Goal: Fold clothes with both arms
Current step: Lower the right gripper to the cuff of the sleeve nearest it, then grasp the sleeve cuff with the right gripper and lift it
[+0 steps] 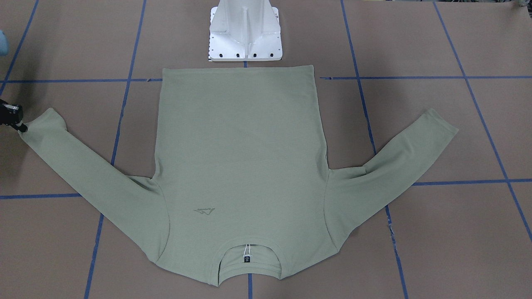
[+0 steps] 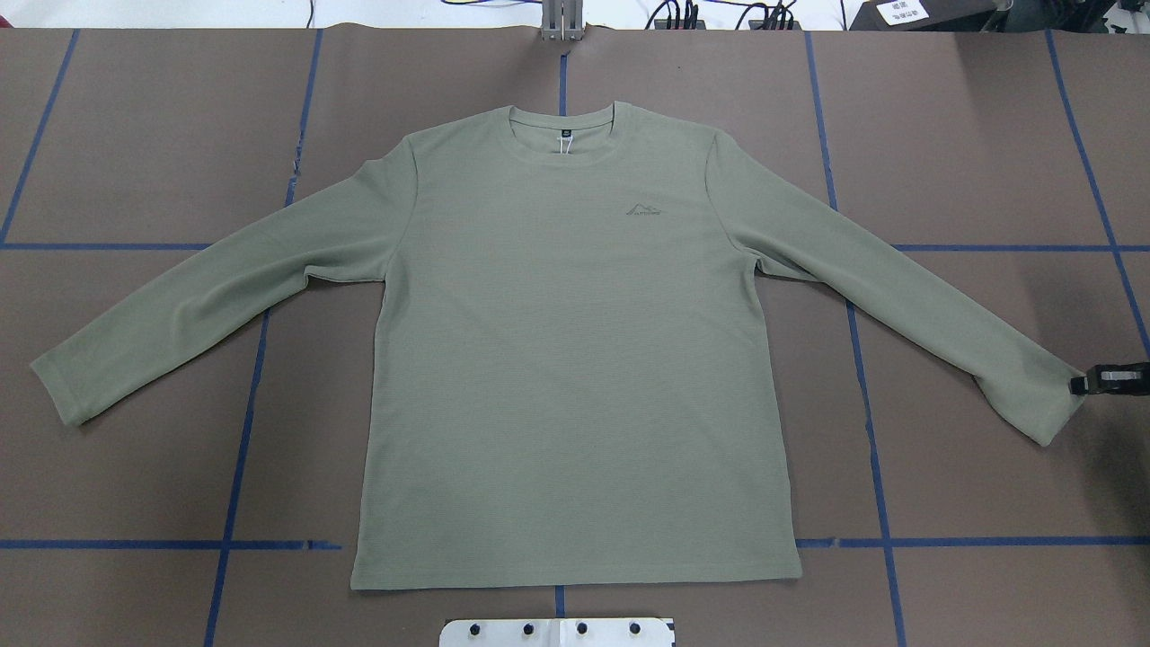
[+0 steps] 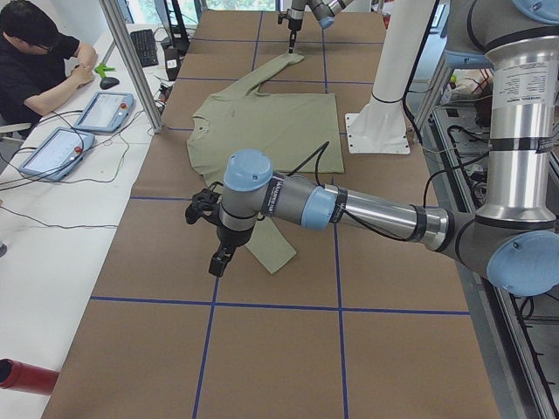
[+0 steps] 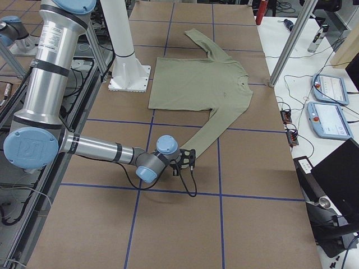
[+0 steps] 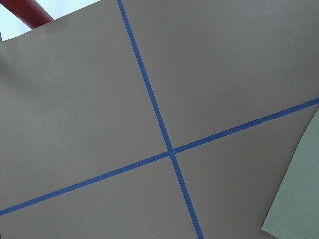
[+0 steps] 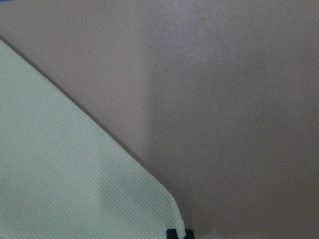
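The brown bench (image 2: pixel 135 135), marked into squares by blue tape lines (image 2: pixel 108 245), fills the overhead view. The sage-green shirt (image 2: pixel 575 359) lies flat and face up at its centre, collar toward the top edge, hem toward the bottom, and both sleeves angled out and down to the left and right.

In the left side view the left arm (image 3: pixel 376 214) reaches across the lower middle of the frame. In the right side view the right arm (image 4: pixel 95 148) stretches low along the lower left. The white pedestal (image 1: pixel 245 37) stands at top centre of the front view, just beyond the hem.

The left gripper (image 3: pixel 220 260) hangs beside the near sleeve's cuff; I cannot tell how its jaws stand. The right gripper (image 2: pixel 1083 385), at the overhead view's right edge, pinches the corner of the other cuff.

A tonal logo (image 2: pixel 645 211) sits on the chest, and a black label (image 2: pixel 565 133) inside the neck.
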